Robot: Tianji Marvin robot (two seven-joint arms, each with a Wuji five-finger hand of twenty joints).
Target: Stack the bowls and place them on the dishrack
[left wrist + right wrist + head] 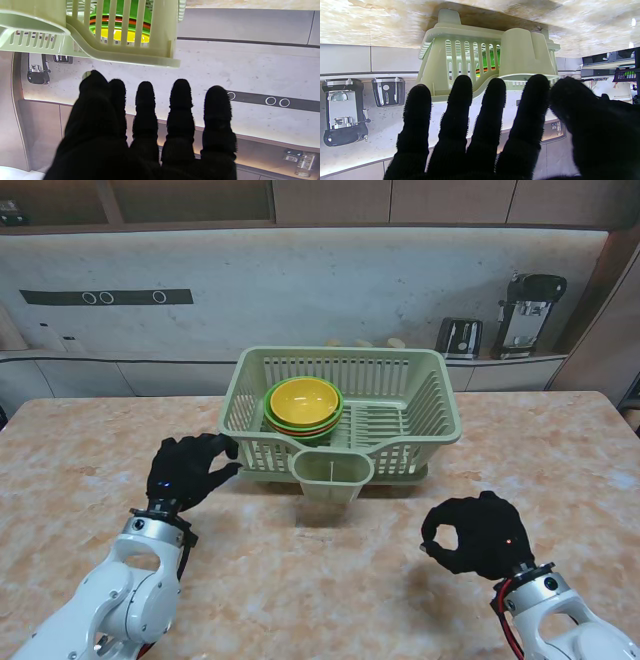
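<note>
A stack of bowls, yellow on top with green and orange rims beneath, sits inside the left part of the pale green dishrack. Through the rack's slats the left wrist view shows the bowls close by. My left hand hovers at the rack's near left corner, open, fingers spread, holding nothing. My right hand is nearer to me, to the right of the rack and apart from it, open and holding nothing. In the right wrist view its fingers point at the rack and the bowls.
A cutlery cup juts from the rack's near side over the marble table. A toaster and a coffee machine stand on the counter behind the table.
</note>
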